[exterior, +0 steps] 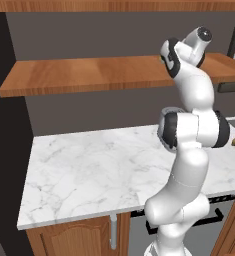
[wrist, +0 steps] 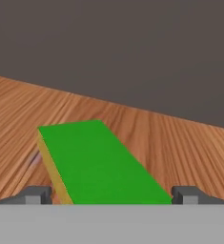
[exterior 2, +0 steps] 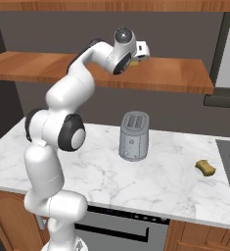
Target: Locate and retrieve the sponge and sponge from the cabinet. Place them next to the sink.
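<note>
The arm (exterior 2: 62, 132) is built of glossy white, rounded segments, thick at the bottom and slimmer toward the top. Broad dark grey to black rings mark the joints, and a dark round cap with a pale centre closes the topmost joint. The end effector (wrist: 111, 194) carries two small grey, blocky fingertips (wrist: 36, 195).

Bright green sponge (wrist: 99, 162); olive-yellow sponge (exterior 2: 205, 167); reddish-brown wood-grain cabinet (exterior 2: 175, 73); white-grey marbled counter (exterior: 89, 170).
</note>
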